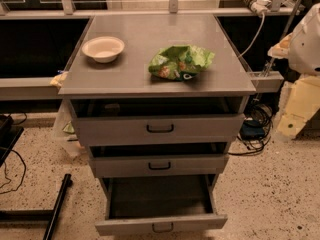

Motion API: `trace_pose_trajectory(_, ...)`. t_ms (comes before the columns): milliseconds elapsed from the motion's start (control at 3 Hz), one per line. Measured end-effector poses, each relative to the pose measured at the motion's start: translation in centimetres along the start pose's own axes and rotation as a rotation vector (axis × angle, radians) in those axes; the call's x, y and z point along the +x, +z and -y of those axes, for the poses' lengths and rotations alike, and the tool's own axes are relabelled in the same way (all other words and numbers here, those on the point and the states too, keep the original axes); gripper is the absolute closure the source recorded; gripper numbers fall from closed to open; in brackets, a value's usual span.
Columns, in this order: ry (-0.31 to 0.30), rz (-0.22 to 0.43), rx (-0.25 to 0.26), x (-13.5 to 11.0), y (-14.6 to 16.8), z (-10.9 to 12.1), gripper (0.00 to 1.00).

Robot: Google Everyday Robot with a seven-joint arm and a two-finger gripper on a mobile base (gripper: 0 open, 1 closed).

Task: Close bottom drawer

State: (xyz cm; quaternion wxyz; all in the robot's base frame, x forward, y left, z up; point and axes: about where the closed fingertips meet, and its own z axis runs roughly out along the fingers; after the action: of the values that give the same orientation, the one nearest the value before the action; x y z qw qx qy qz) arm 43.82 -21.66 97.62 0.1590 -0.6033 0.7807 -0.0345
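The bottom drawer [161, 225] gapes open, not yet pushed, the tool [295, 43] far off at right, state I cannot tell.

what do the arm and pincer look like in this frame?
Only part shows, at the right edge. The arm is a smooth, rounded white shell, with a few small dark spots and no cables of its own visible. The pincer looks like a pale tan piece on the shell's left side, right of the cabinet.
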Motion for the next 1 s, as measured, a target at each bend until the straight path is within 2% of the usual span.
trace_pose_trajectory(333, 0.0, 0.0, 0.0, 0.0, 0.0, 0.0, 0.01)
trace_pose_trajectory(667, 0.005, 0.029, 0.0, 0.3, 2.4, -1.0, 0.19)
trace_pose_trajectory(1000, 0.001, 0.118, -0.046, 0.6, 8.8, -4.3, 0.43)
